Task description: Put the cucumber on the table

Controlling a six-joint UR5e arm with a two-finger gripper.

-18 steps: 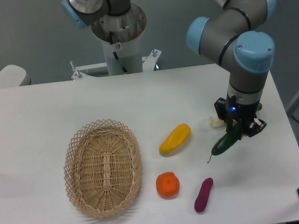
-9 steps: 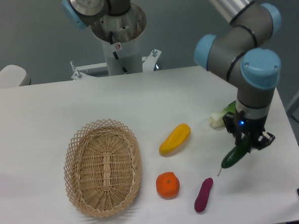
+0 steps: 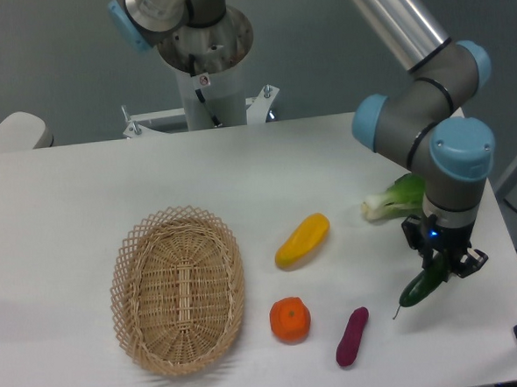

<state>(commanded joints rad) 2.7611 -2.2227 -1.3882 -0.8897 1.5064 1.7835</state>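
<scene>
Claw [image 3: 440, 266] pinching cucumber [image 3: 420, 287], tilted, stem tip low near table [image 3: 82, 187] right edge; purple piece [image 3: 351, 336] to its left, leafy vegetable [image 3: 396, 197] behind.

Nothing readable here as far as I can tell. The only thing that looks like a label is a small sticker [image 3: 203, 79] on the front of the white robot base column [image 3: 207, 91], just under the dark ring where the arm mounts. It has a red mark on a pale patch, probably some kind of warning symbol, but it's way too small and blurry to make out any letters or numbers. No brand name or print shows on anything else near that column.
</scene>
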